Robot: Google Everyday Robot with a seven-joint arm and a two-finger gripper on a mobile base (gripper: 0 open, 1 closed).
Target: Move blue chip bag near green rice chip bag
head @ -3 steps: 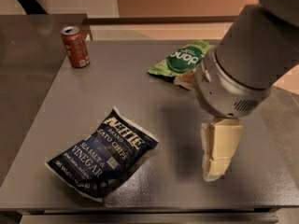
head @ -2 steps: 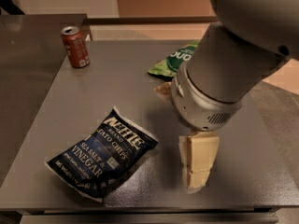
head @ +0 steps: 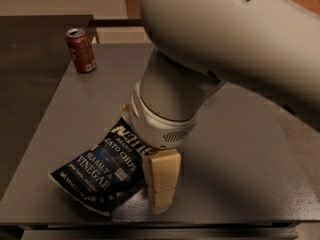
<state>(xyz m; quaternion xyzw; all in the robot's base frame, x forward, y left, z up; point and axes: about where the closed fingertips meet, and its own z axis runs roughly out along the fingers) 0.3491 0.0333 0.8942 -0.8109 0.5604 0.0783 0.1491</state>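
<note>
the blue chip bag [head: 102, 171] lies by the table's [head: 250, 184] front edge, left of middle. the gripper [head: 161, 199] has swung left to the bag's right side (apart or together, i cannot tell), so i judge pickup is next; my arm hides the green rice chip bag.

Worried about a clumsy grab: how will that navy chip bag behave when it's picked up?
Probably floppy and light: the blue chip bag looks crinkled. Its shiny film may slip, so the gripper, at the bag's right edge, could lose it.
</note>
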